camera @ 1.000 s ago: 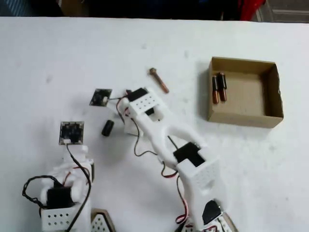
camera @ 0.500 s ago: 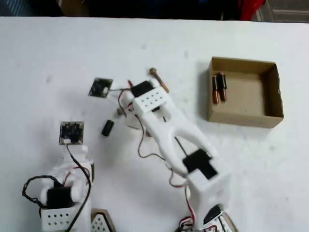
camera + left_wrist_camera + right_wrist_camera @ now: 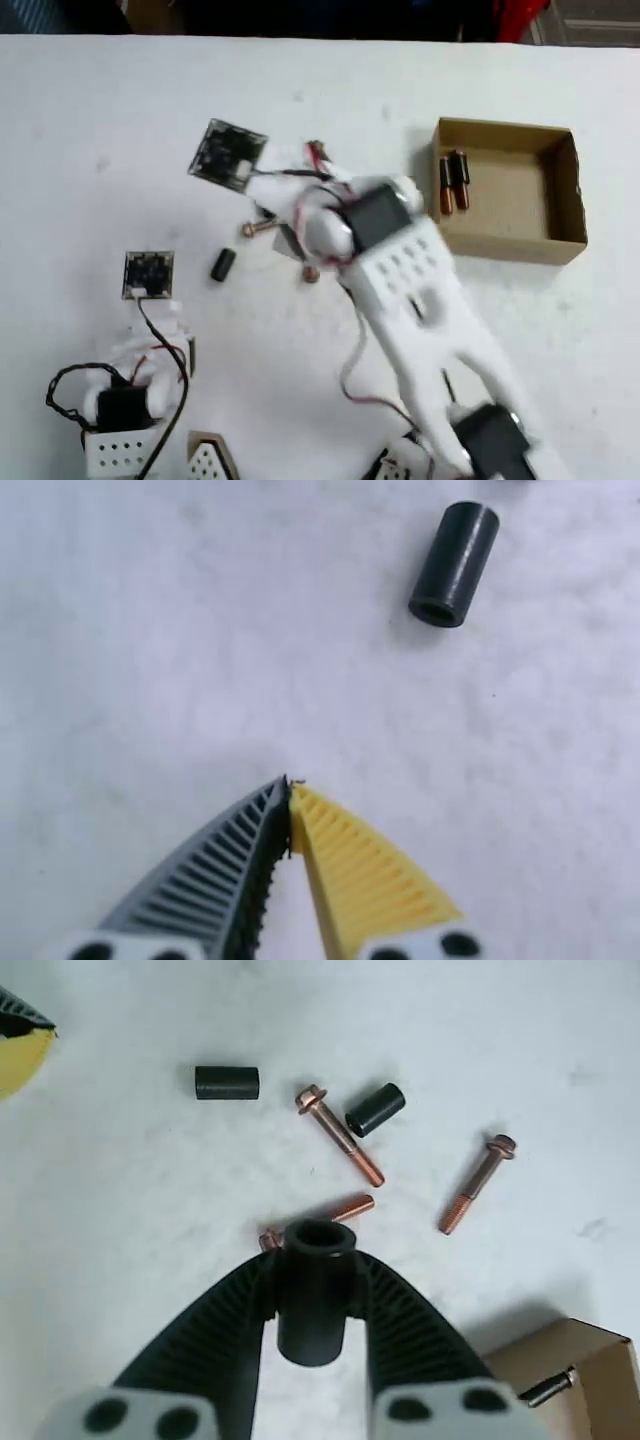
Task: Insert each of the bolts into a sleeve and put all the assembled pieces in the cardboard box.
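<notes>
Two assembled pieces [image 3: 452,182], each a dark sleeve on a copper bolt, lie side by side inside the brown cardboard box [image 3: 500,245] in the high view, off to one side of the right arm [image 3: 400,270]. One copper-coloured flanged bolt [image 3: 255,228] and a second bolt [image 3: 310,272] peek out beside that arm's wrist. A short black plastic sleeve [image 3: 222,264] lies farther out from it.

From the left wrist, the left gripper [image 3: 290,785], one finger grey and one yellow, has its tips pressed together on nothing above the white table [image 3: 150,630]. A loose sleeve [image 3: 455,550] lies on its side ahead of the tips, toward the yellow finger's side and well apart.

From the right wrist, the right gripper [image 3: 315,1260] has its black fingers clamped on a held sleeve [image 3: 315,1300], open bore facing the camera. Just beyond the tips the nearest bolt [image 3: 345,1207] lies crosswise, partly hidden behind it. Farther ahead a middle bolt [image 3: 338,1147] lies with a tilted sleeve [image 3: 375,1109] just beside its shaft. An outer bolt [image 3: 477,1182] and a far sleeve [image 3: 227,1082] lie to either side.
</notes>
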Robot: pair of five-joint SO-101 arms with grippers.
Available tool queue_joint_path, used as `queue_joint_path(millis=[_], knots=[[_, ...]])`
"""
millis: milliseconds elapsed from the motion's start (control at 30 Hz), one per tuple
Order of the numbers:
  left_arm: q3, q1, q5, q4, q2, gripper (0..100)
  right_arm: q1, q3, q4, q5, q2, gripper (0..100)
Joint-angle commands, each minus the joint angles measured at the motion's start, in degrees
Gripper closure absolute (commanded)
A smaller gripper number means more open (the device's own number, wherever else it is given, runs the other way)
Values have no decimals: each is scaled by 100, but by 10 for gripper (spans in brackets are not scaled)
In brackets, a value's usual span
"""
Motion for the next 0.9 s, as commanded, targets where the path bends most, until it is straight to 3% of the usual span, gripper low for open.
queue_joint_path(millis=[0, 233, 867], knots=[[26, -48, 35, -70, -31, 976, 92, -53, 215, -387, -910, 982], [26, -48, 35, -62, -31, 976, 919, 88, 488, -1152, -1833, 982], [26, -48, 35, -62, -31, 976, 1903, 2813, 268, -1125, -5015, 981]])
